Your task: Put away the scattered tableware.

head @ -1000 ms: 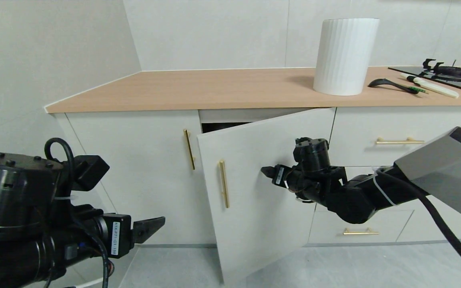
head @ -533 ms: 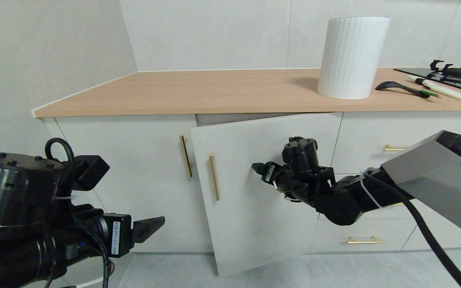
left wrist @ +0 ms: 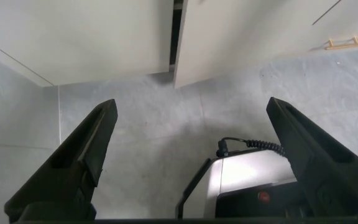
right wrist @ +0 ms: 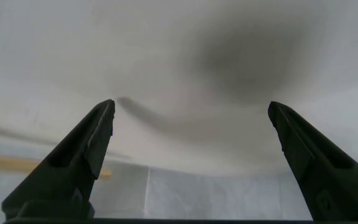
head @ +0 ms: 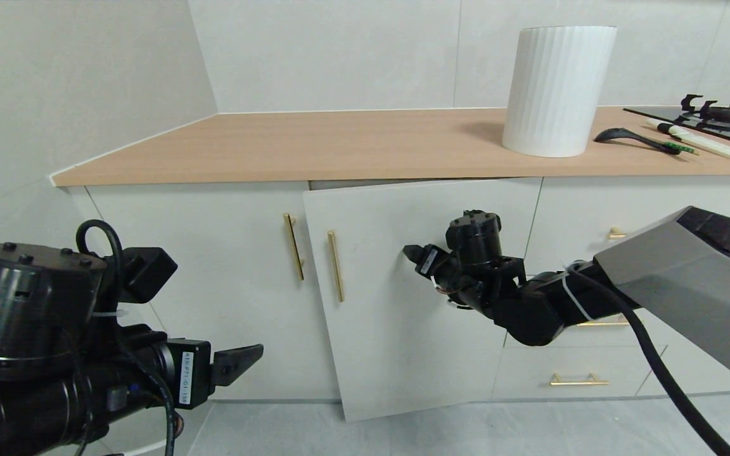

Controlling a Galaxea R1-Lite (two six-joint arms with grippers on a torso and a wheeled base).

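Both gape wide: right end effector (head: 412,253) at cabinet door (head: 397,329), left end effector (head: 241,360) low; white labels (head: 186,378) illegible.

The black two-fingered left tool (left wrist: 197,155) sat low at the robot's left side on a bulky black wrist (head: 23,304), its dark wedge-shaped fingers (left wrist: 79,162) spread wide apart. The black right tool (head: 417,256) was held forward at mid height on the outstretched black-and-grey right arm (head: 593,297), its fingers (right wrist: 73,162) likewise parted wide.
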